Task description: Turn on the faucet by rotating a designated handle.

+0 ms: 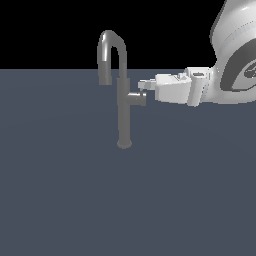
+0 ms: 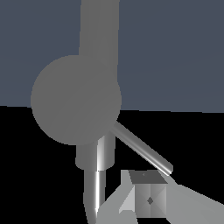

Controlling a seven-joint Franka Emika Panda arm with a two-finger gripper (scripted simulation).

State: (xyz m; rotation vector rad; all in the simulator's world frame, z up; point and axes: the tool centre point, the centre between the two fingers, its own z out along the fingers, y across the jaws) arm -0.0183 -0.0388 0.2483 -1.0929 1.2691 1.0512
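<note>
- The faucet stands upright on the grey surface, its column vertical and its arched spout curving toward the exterior view's left.
- The handle juts sideways from the column toward the exterior view's right, long axis horizontal.
- The fingers sit just above the handle's end; whether they are parted or closed cannot be told.

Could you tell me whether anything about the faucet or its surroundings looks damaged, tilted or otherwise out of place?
Nothing stands out. The faucet stands upright on the flat surface, its spout arched intact. The handle sticks out sideways, and the gripper sits right beside its end, as expected for turning it.
</note>
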